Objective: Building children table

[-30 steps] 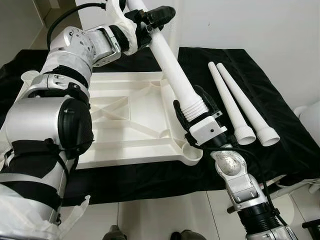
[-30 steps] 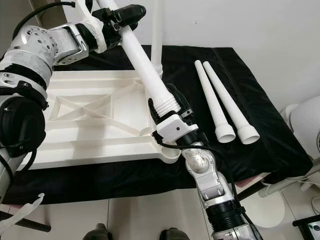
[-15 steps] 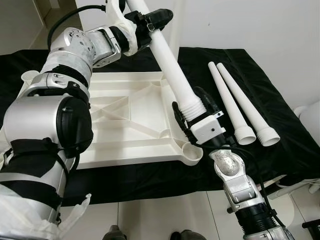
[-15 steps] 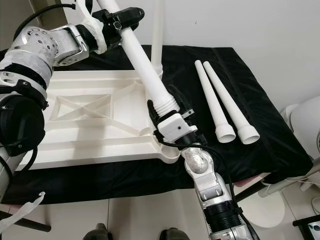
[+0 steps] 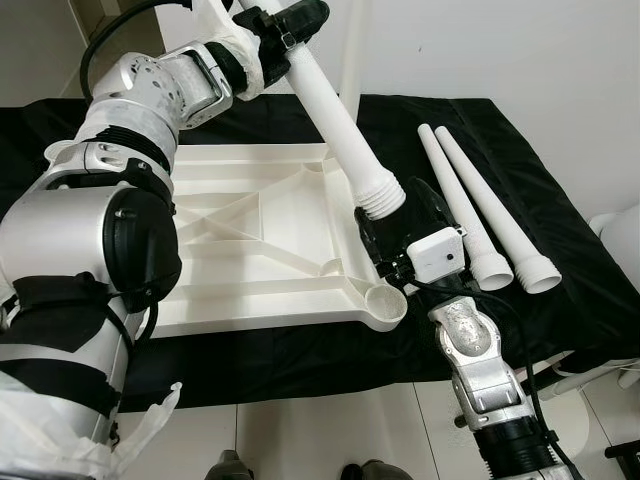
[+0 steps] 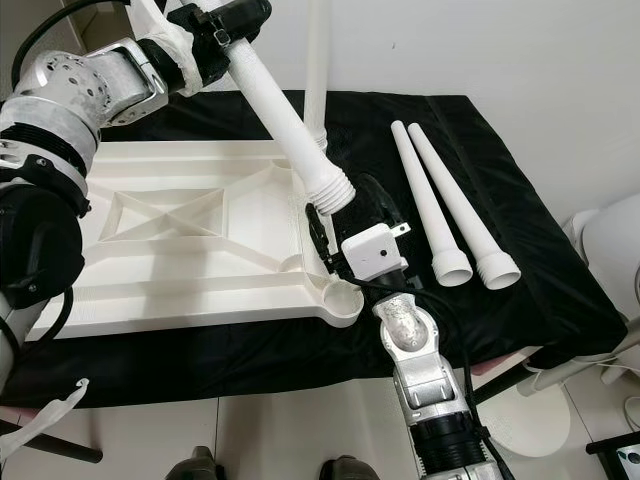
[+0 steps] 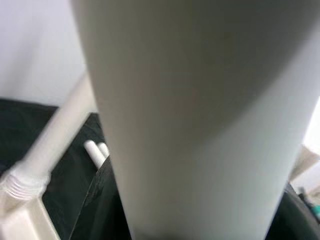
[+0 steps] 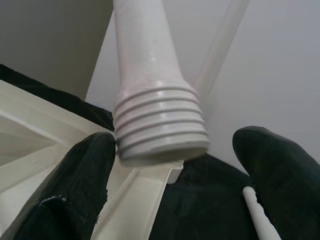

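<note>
Table leg held aloft above the upturned tabletop, its threaded end between the right gripper's spread fingers.

The left gripper (image 5: 290, 22) is clamped around the upper shaft of the white leg (image 5: 340, 125), which slants down over the white tabletop (image 5: 250, 240) lying underside-up on the black cloth (image 5: 520, 150). The right gripper (image 8: 175, 175) stands wide open just below the ribbed end (neither finger gripping it), near the tabletop's empty corner socket (image 5: 384, 301). Two more legs (image 5: 480, 215) lie side by side on the cloth further right.
</note>
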`<state>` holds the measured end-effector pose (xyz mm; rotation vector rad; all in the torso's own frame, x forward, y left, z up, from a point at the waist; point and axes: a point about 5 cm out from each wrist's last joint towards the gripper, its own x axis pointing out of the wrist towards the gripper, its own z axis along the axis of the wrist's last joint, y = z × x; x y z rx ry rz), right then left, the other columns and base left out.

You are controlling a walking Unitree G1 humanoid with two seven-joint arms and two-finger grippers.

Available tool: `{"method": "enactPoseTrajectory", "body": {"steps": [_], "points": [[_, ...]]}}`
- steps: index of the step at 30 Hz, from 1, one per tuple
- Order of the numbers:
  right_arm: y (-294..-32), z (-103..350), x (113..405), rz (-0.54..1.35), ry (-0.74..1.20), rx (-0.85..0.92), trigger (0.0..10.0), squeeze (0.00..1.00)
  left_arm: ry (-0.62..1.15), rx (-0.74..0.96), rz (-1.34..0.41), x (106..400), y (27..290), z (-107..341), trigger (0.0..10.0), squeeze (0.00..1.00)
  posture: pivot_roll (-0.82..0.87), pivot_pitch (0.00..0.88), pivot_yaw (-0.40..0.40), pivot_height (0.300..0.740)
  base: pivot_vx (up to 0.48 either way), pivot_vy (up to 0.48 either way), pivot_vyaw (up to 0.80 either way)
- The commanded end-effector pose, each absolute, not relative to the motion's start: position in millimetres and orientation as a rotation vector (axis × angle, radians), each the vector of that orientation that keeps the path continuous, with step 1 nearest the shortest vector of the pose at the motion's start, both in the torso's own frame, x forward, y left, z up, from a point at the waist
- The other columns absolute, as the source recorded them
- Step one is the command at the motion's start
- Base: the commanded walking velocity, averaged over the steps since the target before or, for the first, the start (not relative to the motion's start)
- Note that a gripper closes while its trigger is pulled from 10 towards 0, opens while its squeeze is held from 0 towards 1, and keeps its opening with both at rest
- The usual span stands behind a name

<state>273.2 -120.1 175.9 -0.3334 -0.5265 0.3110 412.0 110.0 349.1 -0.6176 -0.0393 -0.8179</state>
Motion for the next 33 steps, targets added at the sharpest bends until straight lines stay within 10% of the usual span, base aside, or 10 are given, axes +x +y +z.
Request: {"method": "enactPoseTrajectory", "body": {"steps": [1,33], "points": [[-126,177,273,0.286,-0.508,-0.314,10.0,0.0,-0.093,-0.552,-0.889,409,107,357,10.0,0.0,-0.01,0.0,-0.011,0.74,0.0,0.0,0.0],[-107,193,304,0.261,-0.246,-0.105,10.0,0.0,-0.356,-0.05,-0.785,389,50,331,10.0,0.0,0.01,0.0,-0.049,0.74,0.0,0.0,0.0]]}}
